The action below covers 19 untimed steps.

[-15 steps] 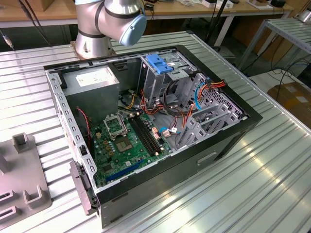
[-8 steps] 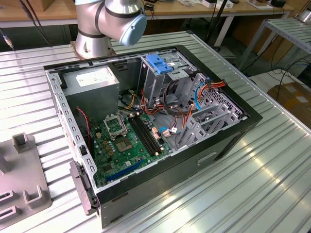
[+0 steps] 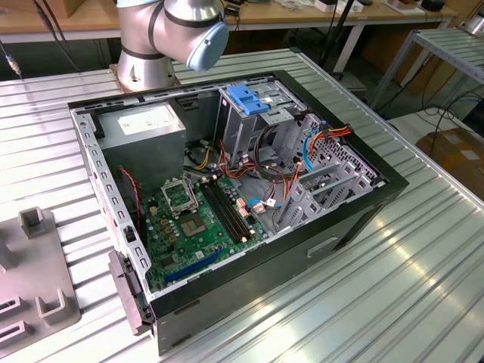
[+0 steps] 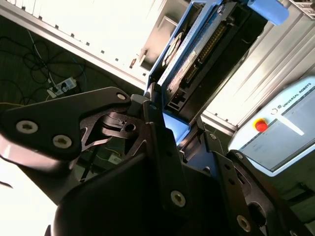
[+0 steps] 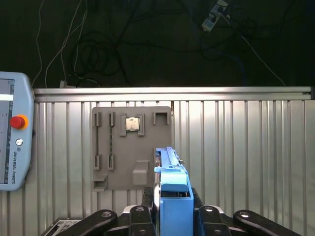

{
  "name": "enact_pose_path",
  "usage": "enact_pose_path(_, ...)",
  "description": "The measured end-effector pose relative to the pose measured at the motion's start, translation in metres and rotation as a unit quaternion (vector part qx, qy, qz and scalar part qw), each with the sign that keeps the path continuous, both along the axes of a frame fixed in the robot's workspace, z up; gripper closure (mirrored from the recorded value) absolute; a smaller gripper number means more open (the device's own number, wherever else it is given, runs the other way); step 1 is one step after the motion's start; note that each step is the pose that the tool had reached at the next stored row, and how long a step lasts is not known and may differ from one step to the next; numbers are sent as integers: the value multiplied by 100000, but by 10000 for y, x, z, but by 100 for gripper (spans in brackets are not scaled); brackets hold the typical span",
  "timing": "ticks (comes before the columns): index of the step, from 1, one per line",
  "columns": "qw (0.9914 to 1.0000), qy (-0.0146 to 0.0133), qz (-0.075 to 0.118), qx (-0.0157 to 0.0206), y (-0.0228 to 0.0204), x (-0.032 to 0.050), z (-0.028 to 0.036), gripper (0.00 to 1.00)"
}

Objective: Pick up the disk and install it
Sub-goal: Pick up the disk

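My gripper (image 5: 172,212) is shut on the disk (image 5: 173,183), a grey drive in a bright blue carrier held edge-on between the black fingers (image 5: 140,216). It hangs high above the ribbed table, over the edge of a grey fixture plate (image 5: 118,157). In the second wrist view the disk (image 4: 193,53) sticks out from the gripper (image 4: 170,123), with its blue frame and connector edge showing. In the exterior view the open computer case (image 3: 355,219) lies on the table, and its metal drive cage (image 3: 246,125) carries a fixed blue bracket (image 3: 249,98).
The arm's base (image 3: 144,45) stands behind the case. A grey fixture plate (image 3: 30,280) lies at the exterior view's left. A teach pendant (image 5: 14,137) with a red button rests on the table edge. Cables lie on the dark floor (image 5: 98,49) beyond the table.
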State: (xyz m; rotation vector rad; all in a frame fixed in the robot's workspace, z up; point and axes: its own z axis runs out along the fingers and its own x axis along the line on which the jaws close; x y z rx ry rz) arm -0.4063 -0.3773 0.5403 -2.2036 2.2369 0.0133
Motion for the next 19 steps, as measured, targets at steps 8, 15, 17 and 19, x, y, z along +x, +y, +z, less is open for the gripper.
enact_pose_path(8,100000,5,1,-3,0,113,1,63)
enact_pose_path(15,100000,2,-1,-2,0,208,0,63)
enact_pose_path(17,100000,4,2,-3,0,255,0,63)
enact_pose_path(19,100000,2,1,-2,0,287,0,63)
